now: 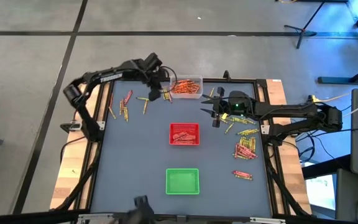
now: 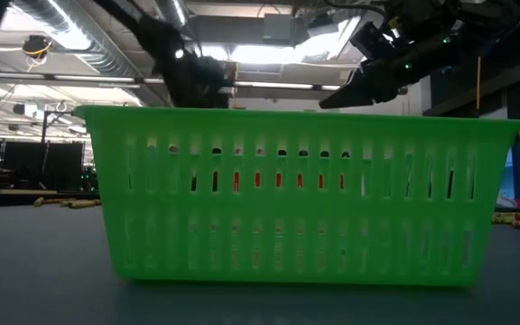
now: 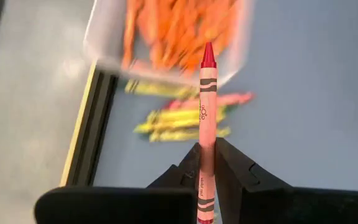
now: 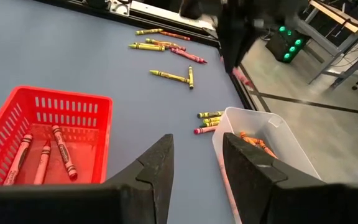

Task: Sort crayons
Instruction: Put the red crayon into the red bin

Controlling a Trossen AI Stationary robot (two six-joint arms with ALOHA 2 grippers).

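A slim red paper-wrapped crayon point(image 3: 206, 118) is held upright between the closed fingers of the left gripper point(image 3: 207, 163) beside the clear plastic tray of orange crayons point(image 1: 186, 86), while the right gripper point(image 4: 197, 163), jaws parted and empty, is poised near that same tray.

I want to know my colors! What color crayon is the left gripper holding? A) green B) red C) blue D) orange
B: in the left wrist view the left gripper is shut on a red crayon that points toward the clear tray of orange ones.
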